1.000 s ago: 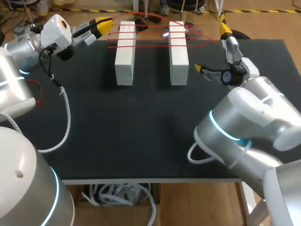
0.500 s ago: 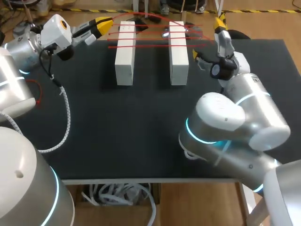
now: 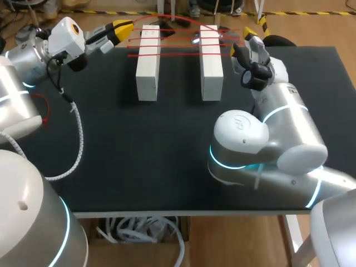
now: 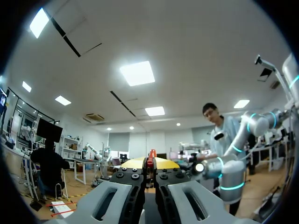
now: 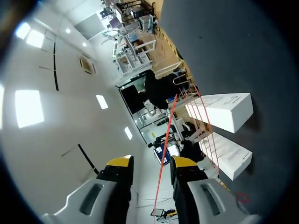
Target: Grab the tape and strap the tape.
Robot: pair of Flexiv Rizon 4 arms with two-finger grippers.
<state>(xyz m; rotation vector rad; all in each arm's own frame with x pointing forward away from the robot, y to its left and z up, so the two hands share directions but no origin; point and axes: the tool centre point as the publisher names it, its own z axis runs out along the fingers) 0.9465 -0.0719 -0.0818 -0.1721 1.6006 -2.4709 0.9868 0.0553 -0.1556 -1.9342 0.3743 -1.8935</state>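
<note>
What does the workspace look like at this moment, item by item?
Surface: black table, matte top.
Job's things: red tape stretched in strands across two white blocks.
Clutter: small shiny item beside the right block's far end, too unclear to name.
Grippers: left gripper shut on the tape; right gripper open, one strand between its fingers.
Cables: white coiled cable hanging from the left arm.
Surroundings: wooden floor with yellow-and-black hazard tape beyond the table.

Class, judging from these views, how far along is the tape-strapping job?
Done: several strands of red tape cross both white blocks. In hand: the left pincer is shut on the tape; the right pincer stands open around one strand. Left: closing on it and finishing the strap.
</note>
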